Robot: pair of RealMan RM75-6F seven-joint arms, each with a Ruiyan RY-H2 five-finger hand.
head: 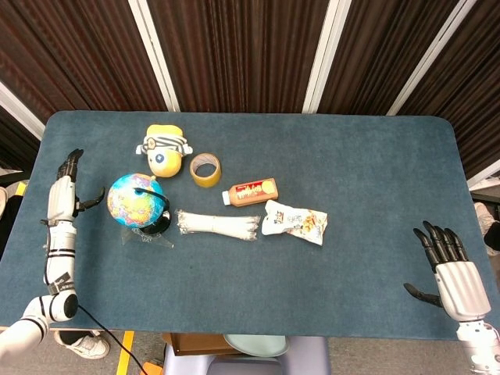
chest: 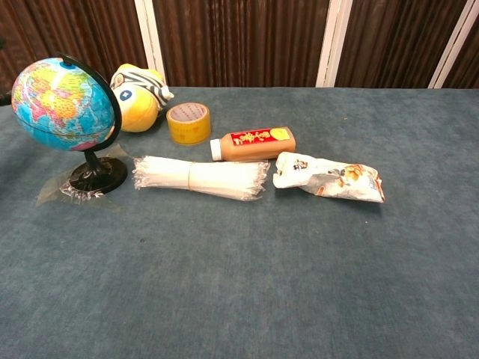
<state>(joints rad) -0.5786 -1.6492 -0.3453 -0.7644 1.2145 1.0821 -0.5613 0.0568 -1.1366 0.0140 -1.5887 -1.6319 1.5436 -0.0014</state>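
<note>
The left hand point(head: 64, 192) stands upright at the table's left edge, fingers straight and close together, thumb pointing toward the globe point(head: 134, 201), holding nothing; a gap of cloth shows between thumb and globe. The right hand point(head: 451, 269) rests far off at the near right corner, fingers fanned out and empty too, well apart from everything.

The blue table point(head: 375, 180) carries the rest in a loose cluster on its left half. The globe sits on its black stand atop a scrap of clear wrapping point(chest: 56, 191), nearest the left hand. Behind it is the yellow plush toy point(head: 166, 148). To its right lies the bundle of white straws point(head: 218, 226), then the snack packet point(head: 294, 222), the orange bottle point(head: 251, 191) on its side, and the tape roll point(head: 205, 169).

As I read it, the left hand is drawing away from the globe after turning it: nothing grasped. The next move would need the hand moved further away from the globe without tipping it.
</note>
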